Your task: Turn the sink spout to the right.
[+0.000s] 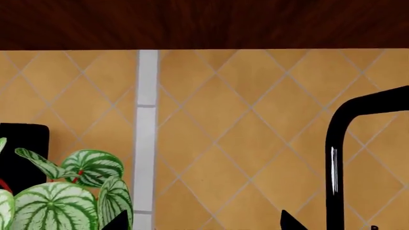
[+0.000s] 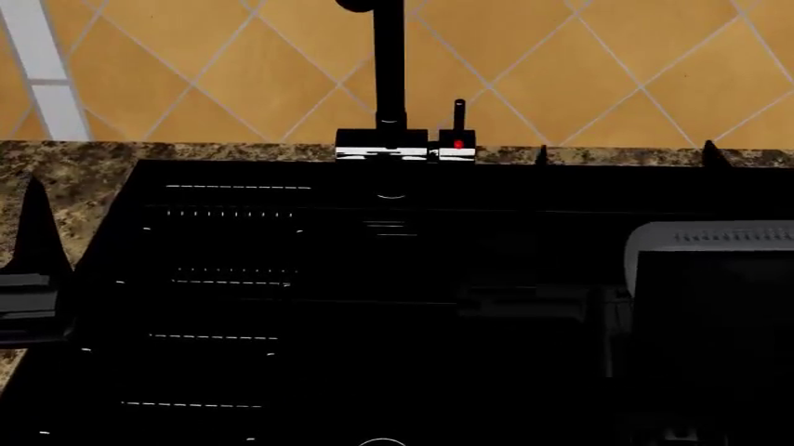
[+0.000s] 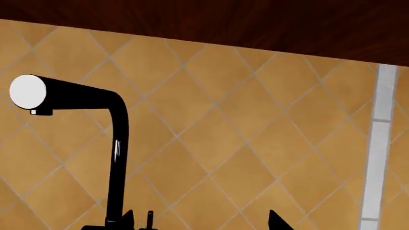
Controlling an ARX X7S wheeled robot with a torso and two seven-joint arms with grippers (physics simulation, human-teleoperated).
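Note:
The sink spout (image 2: 389, 65) is a thin black tube rising from a chrome base (image 2: 385, 149) behind the black sink (image 2: 223, 307); its top is cut off in the head view. It also shows in the left wrist view (image 1: 332, 167) and in the right wrist view (image 3: 116, 143), where its white outlet end faces the camera. My right gripper (image 3: 201, 223) is open and empty, in front of the wall right of the spout (image 2: 627, 156). My left gripper (image 1: 204, 225) is open and empty, left of the spout. One of its fingers (image 2: 35, 223) stands over the left counter.
A short black lever (image 2: 459, 116) with a red dot stands just right of the spout. A striped green plant (image 1: 64, 201) and a black object (image 1: 22, 153) stand left of it. Dark wood cabinet (image 1: 204, 24) hangs above the tiled wall. Speckled granite (image 2: 74, 158) rims the sink.

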